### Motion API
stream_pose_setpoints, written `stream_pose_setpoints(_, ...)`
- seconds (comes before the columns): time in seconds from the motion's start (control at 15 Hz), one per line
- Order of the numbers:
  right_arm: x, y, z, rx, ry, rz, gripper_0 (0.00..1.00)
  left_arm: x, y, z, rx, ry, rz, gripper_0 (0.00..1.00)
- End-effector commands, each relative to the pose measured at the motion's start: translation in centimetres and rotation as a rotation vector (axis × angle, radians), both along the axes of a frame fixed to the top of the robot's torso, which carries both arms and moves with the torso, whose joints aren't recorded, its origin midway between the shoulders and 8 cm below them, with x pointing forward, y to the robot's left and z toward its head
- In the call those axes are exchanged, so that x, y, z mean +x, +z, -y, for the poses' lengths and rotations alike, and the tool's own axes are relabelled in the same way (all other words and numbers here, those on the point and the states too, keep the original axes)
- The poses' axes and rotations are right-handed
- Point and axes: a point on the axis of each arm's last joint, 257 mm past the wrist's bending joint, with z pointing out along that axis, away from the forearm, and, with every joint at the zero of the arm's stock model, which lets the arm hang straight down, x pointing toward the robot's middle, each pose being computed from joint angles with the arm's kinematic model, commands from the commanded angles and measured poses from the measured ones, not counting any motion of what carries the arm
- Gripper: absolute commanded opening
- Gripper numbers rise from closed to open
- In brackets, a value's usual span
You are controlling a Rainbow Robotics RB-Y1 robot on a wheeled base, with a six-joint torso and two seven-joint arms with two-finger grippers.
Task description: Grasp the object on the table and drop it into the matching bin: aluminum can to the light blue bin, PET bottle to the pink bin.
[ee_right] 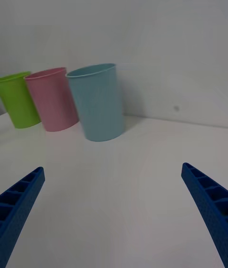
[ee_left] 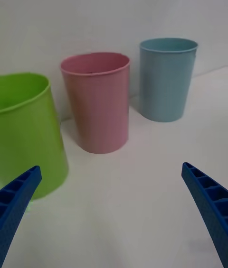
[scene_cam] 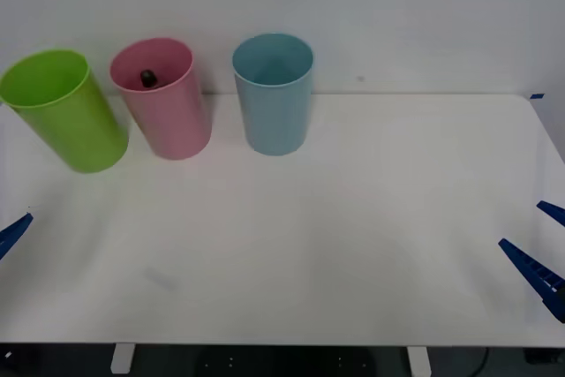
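At the near left edge of the bench [scene_cam: 309, 245] sits the left pincer [ee_left: 114, 216], its blue fingers [ee_left: 16, 201] spread wide with nothing between them, pointing toward the bins. Far left stands the green bin [scene_cam: 66, 112], close to the bench's left edge. Just beside it on the right is the pink bin [scene_cam: 163, 99], and inside it, toward the near side of its mouth, lies the bottle [scene_cam: 147, 78], of which a small dark cap end can be seen below the rim. Right of the pink bin, with a narrow gap between, stands the blue bin [scene_cam: 275, 94], upright like the others, its mouth open toward the camera. All three bins stand in a row along the far side of the bench, near the white wall. The wide white surface stretches bare from the blue bin to the right edge. At the near right edge waits the right pincer [ee_right: 114, 216], released too, its two blue ribbed fingers [ee_right: 209, 206] well apart and gripping nothing, aimed across the bench toward the blue bin.
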Motion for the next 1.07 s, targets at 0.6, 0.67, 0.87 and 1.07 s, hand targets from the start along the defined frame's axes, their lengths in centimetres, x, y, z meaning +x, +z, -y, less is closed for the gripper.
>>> stream_pose_setpoints(0.6,0.0,0.0,0.0,0.0,0.0,0.0,1.0,-4.3,-2.0,-1.3,0.02,0.012,-0.045,1.0)
stream_pose_setpoints(0.67,0.0,0.0,0.0,0.0,0.0,0.0,1.0,-4.4,-2.1,-1.3,0.015,0.012,-0.048,1.0)
stream_pose_setpoints(0.87,0.0,0.0,0.0,0.0,0.0,0.0,1.0,-4.8,-2.3,-1.4,0.006,0.015,-0.057,1.0)
stream_pose_setpoints(1.07,0.0,0.0,0.0,0.0,0.0,0.0,1.0,-4.8,-2.3,-1.4,0.006,0.015,-0.057,1.0)
